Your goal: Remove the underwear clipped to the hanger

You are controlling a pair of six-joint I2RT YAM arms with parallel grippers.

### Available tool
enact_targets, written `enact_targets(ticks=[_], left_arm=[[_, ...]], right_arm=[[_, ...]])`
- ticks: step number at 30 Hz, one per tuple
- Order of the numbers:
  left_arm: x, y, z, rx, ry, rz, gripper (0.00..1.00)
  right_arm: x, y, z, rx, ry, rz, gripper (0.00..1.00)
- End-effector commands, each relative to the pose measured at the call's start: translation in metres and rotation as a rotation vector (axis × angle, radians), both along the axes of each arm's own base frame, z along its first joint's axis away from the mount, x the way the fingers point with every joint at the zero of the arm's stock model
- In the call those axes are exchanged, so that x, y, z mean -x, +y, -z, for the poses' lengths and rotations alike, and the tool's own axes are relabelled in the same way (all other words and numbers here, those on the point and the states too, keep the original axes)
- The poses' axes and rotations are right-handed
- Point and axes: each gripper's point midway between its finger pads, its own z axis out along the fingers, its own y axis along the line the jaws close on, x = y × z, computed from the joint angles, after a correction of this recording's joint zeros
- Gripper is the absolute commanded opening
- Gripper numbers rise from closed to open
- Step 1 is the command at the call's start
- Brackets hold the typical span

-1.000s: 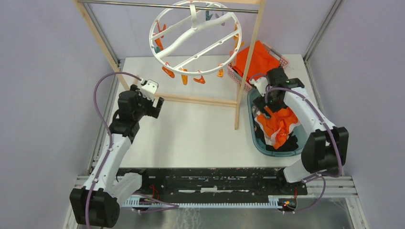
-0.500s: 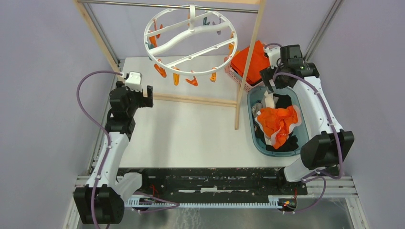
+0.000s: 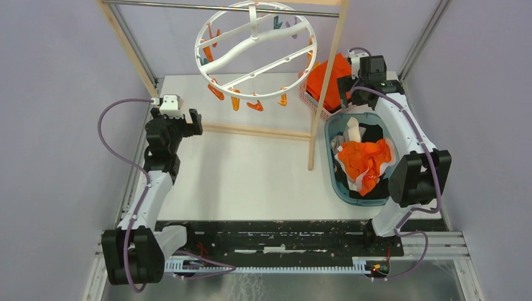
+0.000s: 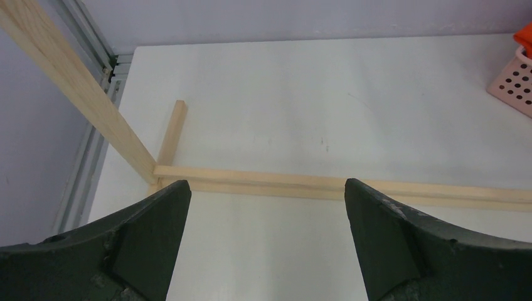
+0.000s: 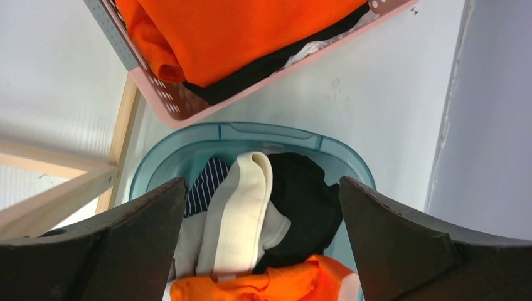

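Top external view: the left gripper point(image 4: 265, 188) hangs over the left side of the table point(image 3: 251, 163), jaws spread wide, facing the low rail point(image 4: 326, 185) of the wooden frame point(image 3: 323, 81). Across the table, at its right side, the underwear point(image 3: 361, 160) lies heaped in a teal tub point(image 3: 332, 169), well apart from the hanger point(image 3: 254, 39). The orange pair point(image 3: 364, 153) sits on top, nearest the arm bases. The beige pair point(image 5: 241, 207) and the black pair point(image 5: 301, 194) lie side by side toward the tub's far end, with a striped piece point(image 5: 207, 179) just beside the beige. The right gripper point(image 5: 262, 185) hovers above that far end, jaws spread wide and holding nothing. Just beyond the tub stands a pink basket point(image 5: 188, 103) with a folded orange cloth point(image 5: 238, 31) inside. At the back, the white hanger is hooked on the frame's metal bar point(image 3: 219, 8), tilted, with orange pegs point(image 3: 255, 106) dangling from its ring.
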Motion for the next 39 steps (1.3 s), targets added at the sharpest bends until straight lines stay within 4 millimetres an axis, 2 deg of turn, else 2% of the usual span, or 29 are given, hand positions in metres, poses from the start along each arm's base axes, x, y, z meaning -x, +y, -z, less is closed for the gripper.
enact_targets(ticks=[1, 8, 14, 18, 22, 27, 32, 35, 39], left_arm=[[-0.009, -0.007, -0.033, 0.109, -0.173, 0.024, 1.0], [-0.024, -0.003, -0.023, 0.12, -0.139, 0.006, 0.98], [-0.027, -0.009, -0.01, 0.115, -0.116, 0.046, 1.0], [-0.022, -0.021, 0.0, 0.122, -0.109, 0.114, 1.0], [-0.018, -0.032, 0.003, 0.148, -0.099, 0.169, 0.99], [-0.019, -0.038, 0.008, 0.19, -0.072, 0.192, 1.0], [-0.01, -0.034, -0.007, 0.156, -0.1, 0.192, 1.0], [-0.003, -0.033, -0.022, 0.104, -0.12, 0.2, 1.0], [0.005, -0.031, -0.05, 0.054, -0.14, 0.197, 1.0]], right_arm=[[-0.034, 0.005, -0.031, -0.07, -0.154, 0.048, 1.0], [-0.05, 0.008, -0.039, -0.128, -0.197, 0.092, 1.0], [-0.046, 0.01, -0.023, -0.147, -0.169, 0.103, 1.0], [-0.027, 0.004, -0.009, -0.137, -0.156, 0.137, 1.0], [0.003, -0.002, -0.002, -0.149, -0.159, 0.175, 1.0], [0.038, 0.01, -0.01, -0.233, -0.19, 0.124, 1.0], [0.058, 0.001, -0.032, -0.205, -0.225, 0.139, 1.0], [0.069, -0.003, -0.036, -0.206, -0.248, 0.156, 1.0], [0.085, -0.009, -0.052, -0.209, -0.397, 0.14, 1.0]])
